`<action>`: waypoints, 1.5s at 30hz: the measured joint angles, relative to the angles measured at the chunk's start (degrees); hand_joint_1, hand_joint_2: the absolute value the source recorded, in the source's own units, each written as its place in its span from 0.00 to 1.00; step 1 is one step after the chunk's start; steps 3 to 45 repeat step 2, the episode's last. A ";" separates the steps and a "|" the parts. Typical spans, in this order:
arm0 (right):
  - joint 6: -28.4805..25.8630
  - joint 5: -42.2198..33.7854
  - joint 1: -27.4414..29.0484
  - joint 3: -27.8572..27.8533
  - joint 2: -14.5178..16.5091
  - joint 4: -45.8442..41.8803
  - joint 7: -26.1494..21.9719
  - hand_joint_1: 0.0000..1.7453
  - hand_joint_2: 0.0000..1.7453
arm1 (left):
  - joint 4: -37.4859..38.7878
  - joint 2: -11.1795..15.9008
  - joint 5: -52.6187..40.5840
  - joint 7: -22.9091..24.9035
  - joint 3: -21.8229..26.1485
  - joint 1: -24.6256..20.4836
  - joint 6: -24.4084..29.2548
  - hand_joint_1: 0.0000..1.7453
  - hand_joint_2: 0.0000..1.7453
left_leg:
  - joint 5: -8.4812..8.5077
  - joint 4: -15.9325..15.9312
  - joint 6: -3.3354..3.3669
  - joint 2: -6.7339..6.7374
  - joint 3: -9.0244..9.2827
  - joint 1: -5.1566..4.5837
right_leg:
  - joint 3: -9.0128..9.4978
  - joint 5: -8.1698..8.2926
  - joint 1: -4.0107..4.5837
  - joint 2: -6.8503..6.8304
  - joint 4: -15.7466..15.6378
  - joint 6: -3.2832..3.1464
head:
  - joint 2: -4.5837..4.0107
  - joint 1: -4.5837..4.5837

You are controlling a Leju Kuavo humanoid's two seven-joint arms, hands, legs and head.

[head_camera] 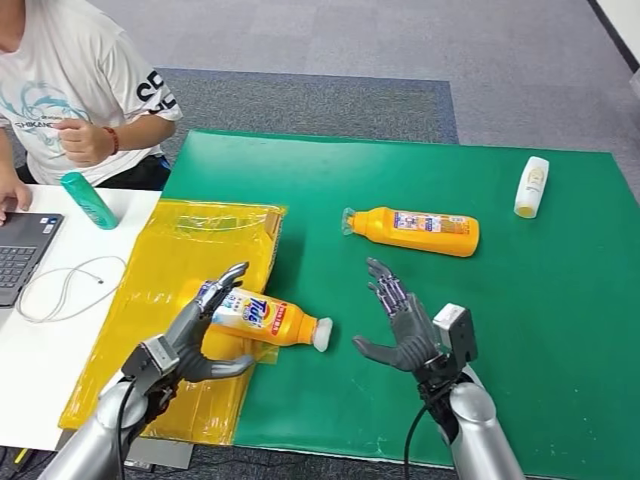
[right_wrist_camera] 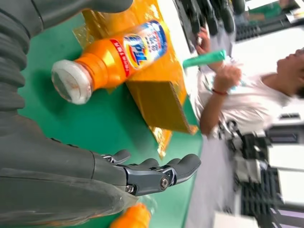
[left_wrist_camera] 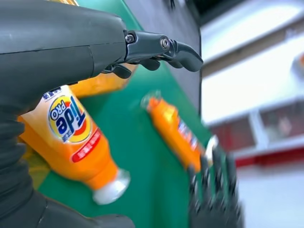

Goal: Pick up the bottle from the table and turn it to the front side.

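Note:
An orange Tide bottle (head_camera: 268, 320) (left_wrist_camera: 75, 137) (right_wrist_camera: 121, 52) lies on its side, label up, white cap toward the right, half on a yellow taped cardboard box and half on the green mat (head_camera: 453, 350). My left hand (head_camera: 200, 335) (left_wrist_camera: 53, 47) brackets its base, fingers stretched straight over it and thumb below, not closed on it. My right hand (head_camera: 400, 325) (right_wrist_camera: 53, 180) hovers open above the mat, a little right of the cap, holding nothing.
A second orange bottle (head_camera: 415, 232) (left_wrist_camera: 172, 133) lies farther back on the mat, and a small white bottle (head_camera: 531, 186) at the far right. On the white table at left: a teal bottle (head_camera: 89, 200), a laptop (head_camera: 19, 250), a cable (head_camera: 68, 285). A person (head_camera: 68, 90) sits behind it.

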 joint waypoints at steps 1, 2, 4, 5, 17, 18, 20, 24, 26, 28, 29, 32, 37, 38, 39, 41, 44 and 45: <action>-0.49 0.04 0.82 -0.23 0.04 -1.64 -0.16 0.00 1.00 | -1.03 -1.31 -0.87 -0.04 1.46 1.24 0.80 0.00 1.00 | -0.01 0.00 0.01 0.00 0.00 0.00 | 0.00 -0.02 0.00 0.00 0.00 0.00 | 0.00 0.01; -0.69 0.08 1.21 -0.35 0.06 -2.35 -0.21 0.00 1.00 | -1.48 -1.85 -1.27 -0.04 2.14 1.84 1.17 0.00 1.00 | -0.01 0.00 0.01 0.00 0.00 0.00 | 0.00 -0.03 0.01 0.00 0.00 0.00 | 0.00 0.01; -0.69 0.08 1.21 -0.35 0.06 -2.35 -0.21 0.00 1.00 | -1.48 -1.85 -1.27 -0.04 2.14 1.84 1.17 0.00 1.00 | -0.01 0.00 0.01 0.00 0.00 0.00 | 0.00 -0.03 0.01 0.00 0.00 0.00 | 0.00 0.01; -0.69 0.08 1.21 -0.35 0.06 -2.35 -0.21 0.00 1.00 | -1.48 -1.85 -1.27 -0.04 2.14 1.84 1.17 0.00 1.00 | -0.01 0.00 0.01 0.00 0.00 0.00 | 0.00 -0.03 0.01 0.00 0.00 0.00 | 0.00 0.01; -0.69 0.08 1.21 -0.35 0.06 -2.35 -0.21 0.00 1.00 | -1.48 -1.85 -1.27 -0.04 2.14 1.84 1.17 0.00 1.00 | -0.01 0.00 0.01 0.00 0.00 0.00 | 0.00 -0.03 0.01 0.00 0.00 0.00 | 0.00 0.01; -0.69 0.08 1.21 -0.35 0.06 -2.35 -0.21 0.00 1.00 | -1.48 -1.85 -1.27 -0.04 2.14 1.84 1.17 0.00 1.00 | -0.01 0.00 0.01 0.00 0.00 0.00 | 0.00 -0.03 0.01 0.00 0.00 0.00 | 0.00 0.01; -0.69 0.08 1.21 -0.35 0.06 -2.35 -0.21 0.00 1.00 | -1.48 -1.85 -1.27 -0.04 2.14 1.84 1.17 0.00 1.00 | -0.01 0.00 0.01 0.00 0.00 0.00 | 0.00 -0.03 0.01 0.00 0.00 0.00 | 0.00 0.01; -0.69 0.08 1.21 -0.35 0.06 -2.35 -0.21 0.00 1.00 | -1.48 -1.85 -1.27 -0.04 2.14 1.84 1.17 0.00 1.00 | -0.01 0.00 0.01 0.00 0.00 0.00 | 0.00 -0.03 0.01 0.00 0.00 0.00 | 0.00 0.01; -0.69 0.08 1.21 -0.35 0.06 -2.35 -0.21 0.00 1.00 | -1.48 -1.85 -1.27 -0.04 2.14 1.84 1.17 0.00 1.00 | -0.01 0.00 0.01 0.00 0.00 0.00 | 0.00 -0.03 0.01 0.00 0.00 0.00 | 0.00 0.01; -0.69 0.08 1.21 -0.35 0.06 -2.35 -0.21 0.00 1.00 | -1.48 -1.85 -1.27 -0.04 2.14 1.84 1.17 0.00 1.00 | -0.01 0.00 0.01 0.00 0.00 0.00 | 0.00 -0.03 0.01 0.00 0.00 0.00 | 0.00 0.01; -0.69 0.08 1.21 -0.35 0.06 -2.35 -0.21 0.00 1.00 | -1.48 -1.85 -1.27 -0.04 2.14 1.84 1.17 0.00 1.00 | -0.01 0.00 0.01 0.00 0.00 0.00 | 0.00 -0.03 0.01 0.00 0.00 0.00 | 0.00 0.01; -0.69 0.08 1.21 -0.35 0.06 -2.35 -0.21 0.00 1.00 | -1.48 -1.85 -1.27 -0.04 2.14 1.84 1.17 0.00 1.00 | -0.01 0.00 0.01 0.00 0.00 0.00 | 0.00 -0.03 0.01 0.00 0.00 0.00 | 0.00 0.01; -0.69 0.08 1.21 -0.35 0.06 -2.35 -0.21 0.00 1.00 | -1.48 -1.85 -1.27 -0.04 2.14 1.84 1.17 0.00 1.00 | -0.01 0.00 0.01 0.00 0.00 0.00 | 0.00 -0.03 0.01 0.00 0.00 0.00 | 0.00 0.01; -0.69 0.08 1.21 -0.35 0.06 -2.35 -0.21 0.00 1.00 | -1.48 -1.85 -1.27 -0.04 2.14 1.84 1.17 0.00 1.00 | -0.01 0.00 0.01 0.00 0.00 0.00 | 0.00 -0.03 0.01 0.00 0.00 0.00 | 0.00 0.01; -0.69 0.08 1.21 -0.35 0.06 -2.35 -0.21 0.00 1.00 | -1.48 -1.85 -1.27 -0.04 2.14 1.84 1.17 0.00 1.00 | -0.01 0.00 0.01 0.00 0.00 0.00 | 0.00 -0.03 0.01 0.00 0.00 0.00 | 0.00 0.01; -0.69 0.08 1.21 -0.35 0.06 -2.35 -0.21 0.00 1.00 | -1.48 -1.85 -1.27 -0.04 2.14 1.84 1.17 0.00 1.00 | -0.01 0.00 0.01 0.00 0.00 0.00 | 0.00 -0.03 0.01 0.00 0.00 0.00 | 0.00 0.01; -0.69 0.08 1.21 -0.35 0.06 -2.35 -0.21 0.00 1.00 | -1.48 -1.85 -1.27 -0.04 2.14 1.84 1.17 0.00 1.00 | -0.01 0.00 0.01 0.00 0.00 0.00 | 0.00 -0.03 0.01 0.00 0.00 0.00 | 0.00 0.01; -0.69 0.08 1.21 -0.35 0.06 -2.35 -0.21 0.00 1.00 | -1.48 -1.85 -1.27 -0.04 2.14 1.84 1.17 0.00 1.00 | -0.01 0.00 0.01 0.00 0.00 0.00 | 0.00 -0.03 0.01 0.00 0.00 0.00 | 0.00 0.01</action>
